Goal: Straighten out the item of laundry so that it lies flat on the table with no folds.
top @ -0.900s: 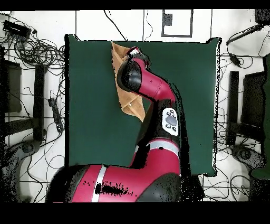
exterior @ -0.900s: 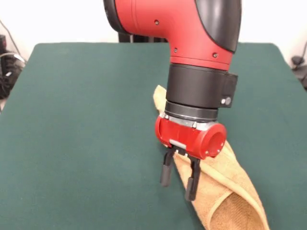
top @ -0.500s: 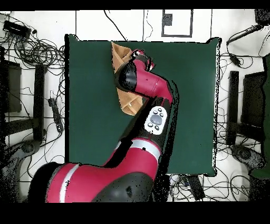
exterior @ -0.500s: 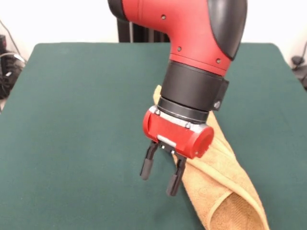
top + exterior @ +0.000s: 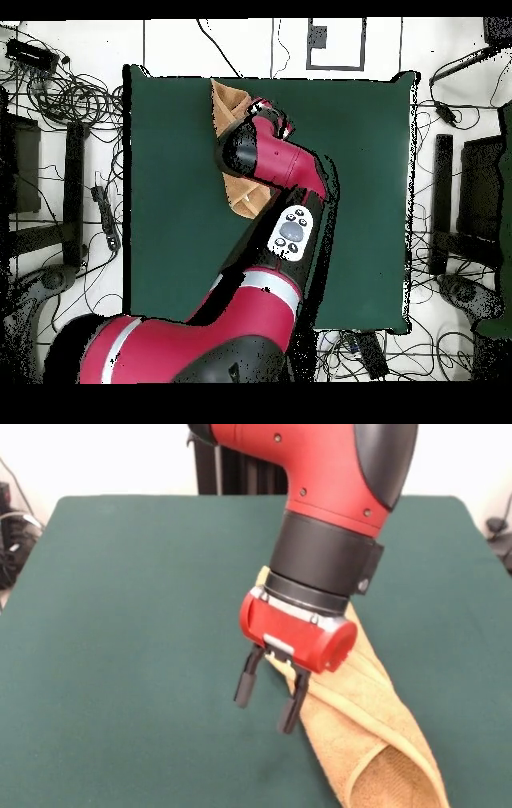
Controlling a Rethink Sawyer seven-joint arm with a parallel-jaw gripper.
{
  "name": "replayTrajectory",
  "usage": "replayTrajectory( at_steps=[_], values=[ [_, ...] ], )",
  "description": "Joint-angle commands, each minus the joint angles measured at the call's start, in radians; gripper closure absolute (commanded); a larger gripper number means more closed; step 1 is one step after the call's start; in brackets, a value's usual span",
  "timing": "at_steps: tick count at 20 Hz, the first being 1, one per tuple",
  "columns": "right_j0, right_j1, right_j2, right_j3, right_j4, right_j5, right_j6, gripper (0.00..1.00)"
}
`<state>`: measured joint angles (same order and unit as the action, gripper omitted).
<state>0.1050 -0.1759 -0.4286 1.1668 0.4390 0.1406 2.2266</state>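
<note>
The golden-orange towel (image 5: pixel 364 728) lies folded in a long band on the dark green table (image 5: pixel 128 624), running from the middle toward the near right edge, with a rolled fold at its near end. In the overhead view the towel (image 5: pixel 228 105) shows near the table's top edge, partly under the arm. My gripper (image 5: pixel 266 702) is open and empty, hanging just above the table at the towel's left edge, its right finger close to the cloth.
The red and black arm (image 5: pixel 320 520) covers the towel's middle. Cables and stands (image 5: pixel 60 90) lie on the floor around the table (image 5: pixel 360 200).
My gripper has swung left off the towel, from over the cloth to its left edge, then moved back, away from the camera. The towel has not moved.
</note>
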Motion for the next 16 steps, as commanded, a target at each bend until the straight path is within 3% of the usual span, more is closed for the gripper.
replayTrajectory(
  at_steps=[1,5,16],
  values=[
    [0.016,-0.046,0.172,0.224,0.031,0.219,0.172,0.00],
    [-0.026,-0.054,0.219,0.257,-0.004,0.295,0.094,0.00],
    [-0.078,-0.095,0.302,0.371,-0.065,0.152,0.049,0.00]
  ],
)
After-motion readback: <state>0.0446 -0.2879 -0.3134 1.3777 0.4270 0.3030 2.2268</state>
